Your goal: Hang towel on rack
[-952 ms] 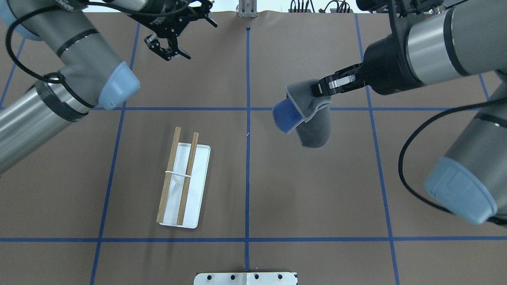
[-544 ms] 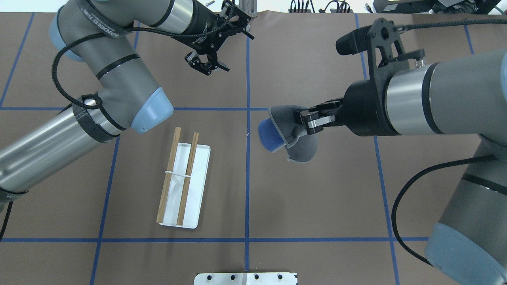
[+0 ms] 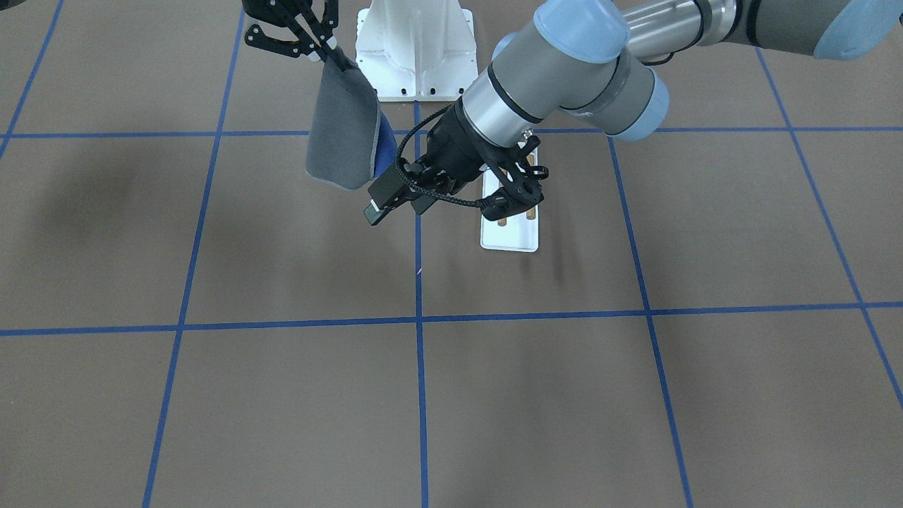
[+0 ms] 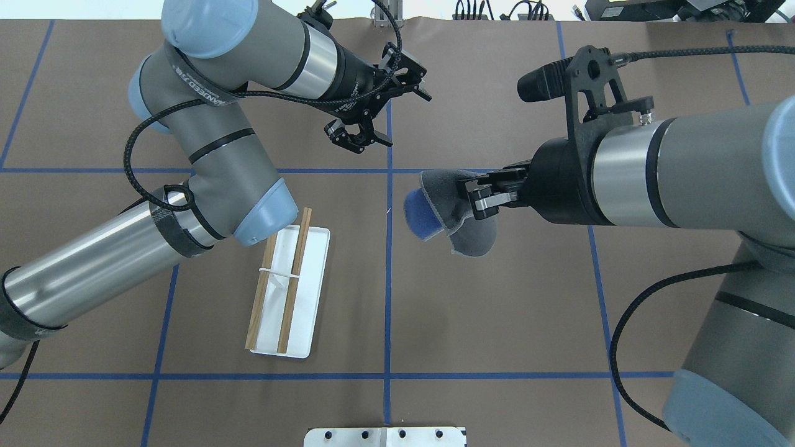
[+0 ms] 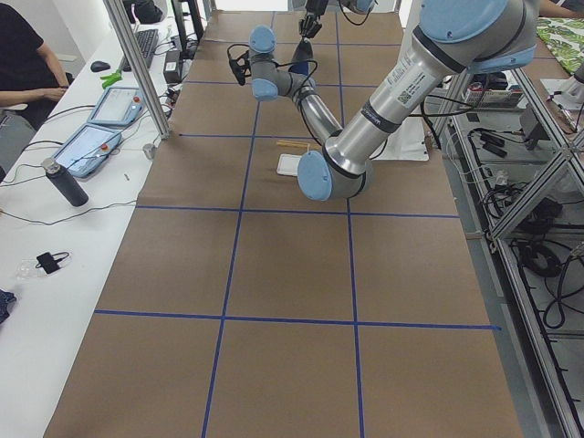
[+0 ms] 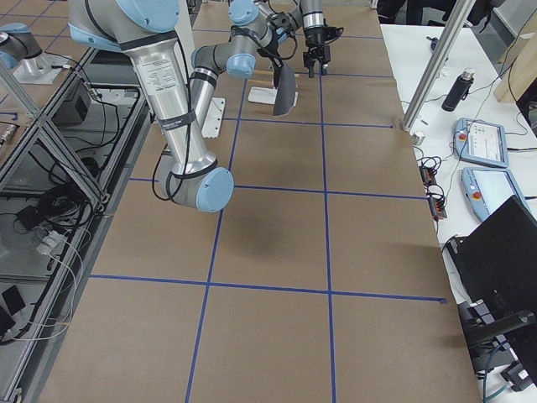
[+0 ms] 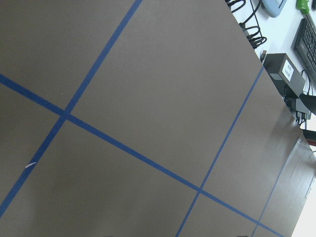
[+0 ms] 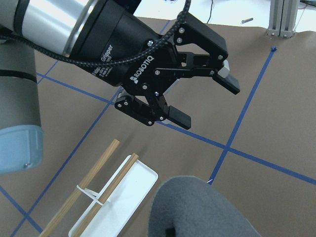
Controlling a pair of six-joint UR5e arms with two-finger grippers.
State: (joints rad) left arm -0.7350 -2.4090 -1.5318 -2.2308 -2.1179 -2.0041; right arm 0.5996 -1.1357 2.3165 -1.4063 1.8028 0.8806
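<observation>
The towel [image 4: 466, 223], dark grey with a blue patch [image 4: 421, 217], hangs folded from my right gripper [image 4: 475, 197], which is shut on its upper edge above the table right of the centre line. It also shows in the front view [image 3: 342, 134] and at the bottom of the right wrist view [image 8: 197, 210]. My left gripper [image 4: 357, 133] is open and empty, up and to the left of the towel; the right wrist view shows it with jaws spread [image 8: 206, 102]. The rack [image 4: 304, 292], a white base with two wooden dowels [image 4: 292, 282], stands on the left half, partly under my left elbow.
The large white bolted pedestal [image 3: 416, 49] stands at the robot's side of the table. Blue tape lines [image 4: 388, 298] grid the brown table. A side bench with tablets [image 5: 87, 146] and a bottle [image 5: 64, 182] runs along the far edge.
My left arm has swung right, bringing its open gripper towards the centre line near the towel. My right gripper carried the towel left and nearer, then almost stopped.
</observation>
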